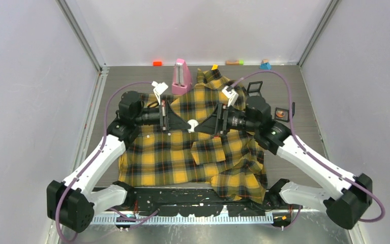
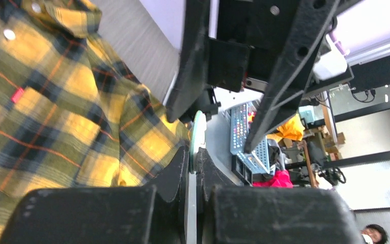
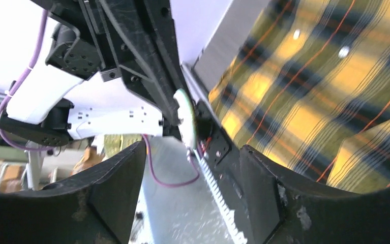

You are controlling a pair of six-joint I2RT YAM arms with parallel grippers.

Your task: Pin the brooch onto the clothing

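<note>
The yellow-and-black plaid shirt (image 1: 182, 157) lies spread on the table; it also shows in the left wrist view (image 2: 55, 101) and the right wrist view (image 3: 309, 91). My left gripper (image 1: 186, 125) (image 2: 192, 152) is shut on the brooch (image 2: 198, 133), a small pale round disc with a greenish edge, held edge-on above the shirt's middle. The brooch shows in the top view (image 1: 192, 124) and in the right wrist view (image 3: 186, 119). My right gripper (image 1: 199, 128) (image 3: 192, 152) faces the left one, open and empty, its tips just short of the brooch.
A pink wedge-shaped object (image 1: 181, 76) stands behind the shirt. A black square frame case (image 1: 255, 88) and a second small case (image 1: 282, 113) lie at the right. Small coloured blocks (image 1: 157, 63) line the back wall. Walls close both sides.
</note>
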